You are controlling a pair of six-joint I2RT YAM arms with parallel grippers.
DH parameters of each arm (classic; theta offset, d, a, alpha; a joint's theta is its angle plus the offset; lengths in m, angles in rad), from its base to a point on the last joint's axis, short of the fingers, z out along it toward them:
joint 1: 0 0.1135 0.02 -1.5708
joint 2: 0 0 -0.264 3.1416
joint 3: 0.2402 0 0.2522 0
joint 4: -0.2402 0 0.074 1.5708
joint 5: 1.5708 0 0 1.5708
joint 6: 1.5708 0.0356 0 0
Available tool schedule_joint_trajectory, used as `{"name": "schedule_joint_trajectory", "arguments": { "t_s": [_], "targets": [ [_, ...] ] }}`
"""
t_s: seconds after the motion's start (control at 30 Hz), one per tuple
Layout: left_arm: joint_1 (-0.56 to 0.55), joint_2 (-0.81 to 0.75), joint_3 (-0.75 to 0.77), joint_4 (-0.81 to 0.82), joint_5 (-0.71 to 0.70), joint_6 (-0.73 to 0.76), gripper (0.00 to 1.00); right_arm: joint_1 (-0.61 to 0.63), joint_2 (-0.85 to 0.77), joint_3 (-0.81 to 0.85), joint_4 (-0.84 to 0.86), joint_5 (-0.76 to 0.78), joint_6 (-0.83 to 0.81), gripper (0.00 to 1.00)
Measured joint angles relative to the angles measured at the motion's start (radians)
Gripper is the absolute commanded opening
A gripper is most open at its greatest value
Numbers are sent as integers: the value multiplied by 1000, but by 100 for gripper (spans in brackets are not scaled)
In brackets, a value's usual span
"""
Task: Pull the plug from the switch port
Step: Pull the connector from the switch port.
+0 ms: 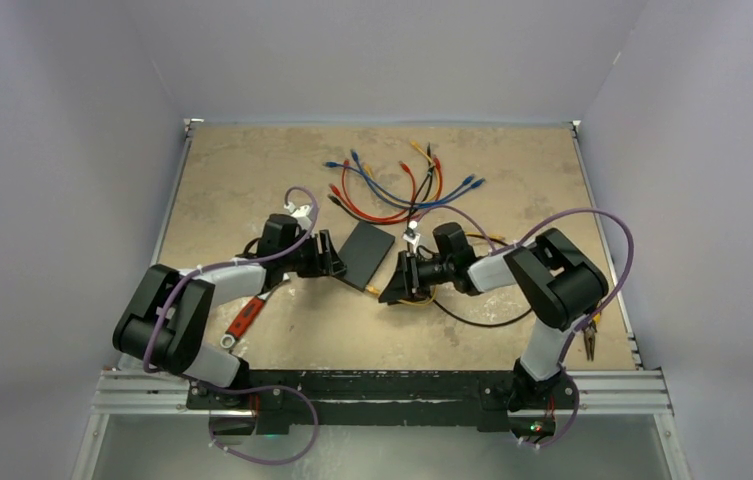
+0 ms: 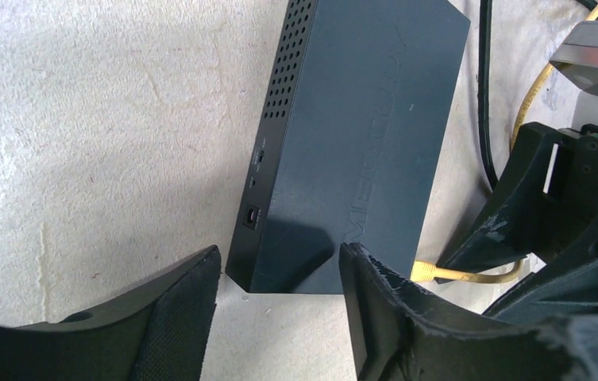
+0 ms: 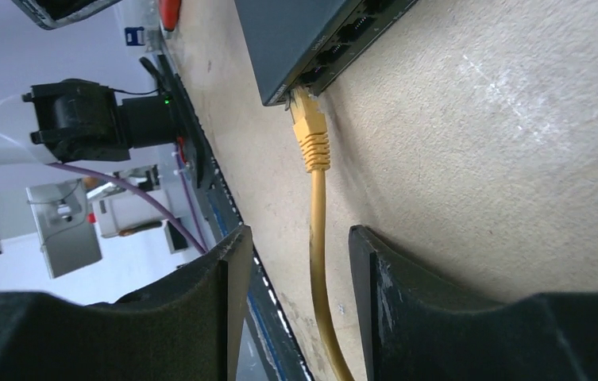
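The switch [image 1: 367,252] is a flat black box lying mid-table. It also shows in the left wrist view [image 2: 359,143] and the right wrist view [image 3: 303,32]. A yellow plug [image 3: 310,127] sits in the end socket at the switch's near corner, and its yellow cable [image 3: 317,238] runs back between my right fingers. The plug also shows in the left wrist view [image 2: 430,272]. My right gripper [image 3: 299,238] is open around the cable, a short way behind the plug, and is not touching it. My left gripper [image 2: 279,262] is open at the switch's left end, one finger [image 2: 359,270] over its top corner.
A bundle of red, blue and orange patch cables [image 1: 402,185] lies behind the switch. A red-handled tool [image 1: 242,320] lies by the left arm. Pliers [image 1: 590,340] lie at the right edge. A black cable [image 1: 482,318] loops near the right arm.
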Motion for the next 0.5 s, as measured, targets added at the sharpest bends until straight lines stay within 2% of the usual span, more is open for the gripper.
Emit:
{"name": "schedule_joint_trajectory", "arguments": {
  "t_s": [0.5],
  "targets": [
    [-21,-26,-58,45,10,-36,43,15,202,3,414,-88,264,51]
  ]
}}
